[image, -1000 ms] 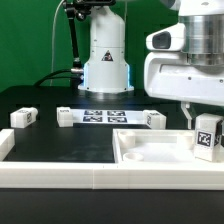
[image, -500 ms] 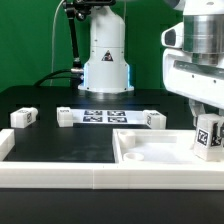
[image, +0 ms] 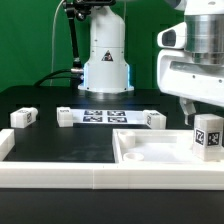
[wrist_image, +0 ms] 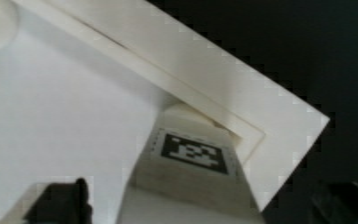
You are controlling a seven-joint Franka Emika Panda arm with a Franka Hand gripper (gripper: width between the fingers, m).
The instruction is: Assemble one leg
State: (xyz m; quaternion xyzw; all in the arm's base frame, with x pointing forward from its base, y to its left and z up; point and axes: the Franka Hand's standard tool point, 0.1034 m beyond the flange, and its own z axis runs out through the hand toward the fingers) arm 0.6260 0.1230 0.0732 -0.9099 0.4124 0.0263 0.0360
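Your tool (wrist_image: 202, 205) is wide open and holds nothing. In the wrist view the dark fingers (wrist_image: 60, 200) are well apart, and the leg (wrist_image: 197, 152) is between them. Neither finger touches it. The leg stands upright in a corner of the white board (image: 140, 152), against the raised rim, with its tag facing the wrist camera. In the exterior view the same leg (image: 207, 135) is at 3 o'clock, at the 3 o'clock end of the board, tag facing the camera. The arm's white wrist housing (image: 195, 65) hangs just above it at about 2 o'clock, and only one finger shows below the housing there. The board lies flat on the black counter (image: 60, 140) from centre out to 4 o'clock. The marker board (image: 105, 115) lies at centre, just in front of the robot base (image: 105, 55) at 12 o'clock. One tagged block (image: 65, 117) is just beside its 9 o'clock end, a second block (image: 153, 119) is just beside its 3 o'clock end, and a third block (image: 24, 117) is well out at 9 o'clock. A long white rail (image: 60, 178) crosses the frame at 6 o'clock.
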